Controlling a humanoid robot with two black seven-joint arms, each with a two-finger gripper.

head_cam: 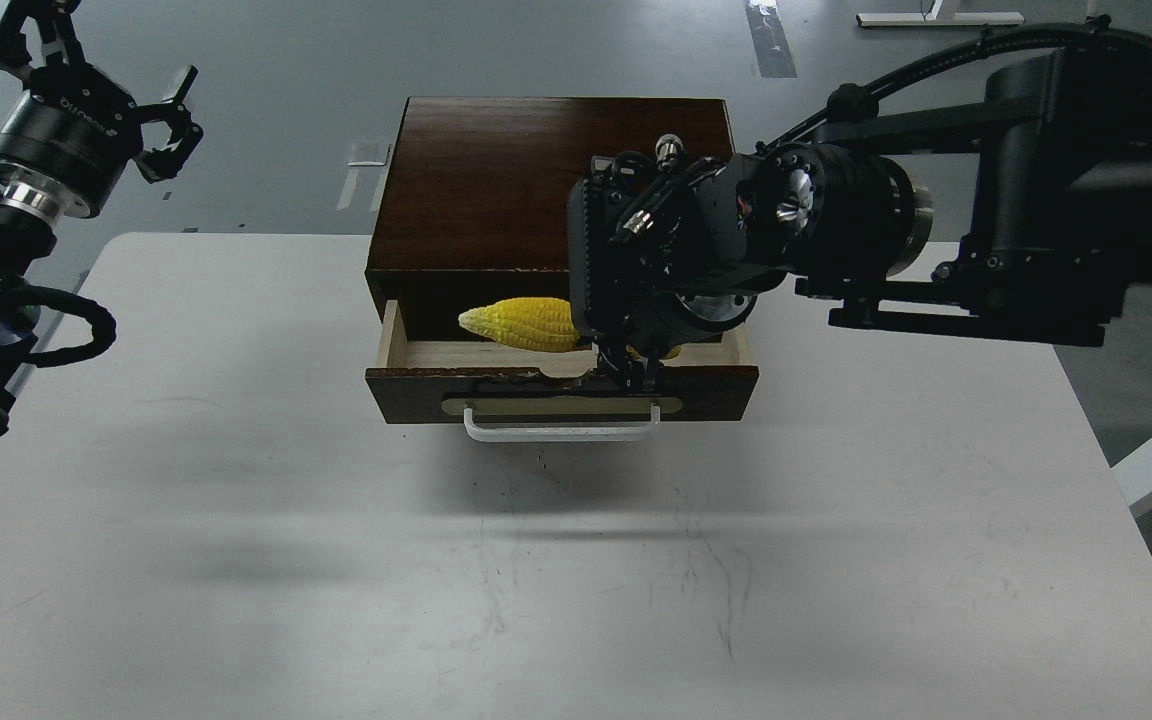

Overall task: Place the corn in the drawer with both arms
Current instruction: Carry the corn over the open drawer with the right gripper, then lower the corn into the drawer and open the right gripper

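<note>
**Corn at the open drawer**

The corn (524, 324) is at the pulled-out drawer (562, 393), its long axis along the drawer front, tip pointing left. The right gripper (636, 372) is directly over the corn's thick end; whether its jaws pinch it I cannot tell. The left gripper (168, 125), jaws spread, is far left of the drawer, above the bench (236, 560).

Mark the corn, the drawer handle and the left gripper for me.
corn (521, 323): head view, on the ribbed yellow middle.
drawer handle (561, 433): head view, on the white bar.
left gripper (174, 125): head view, between its open fingers.
</note>
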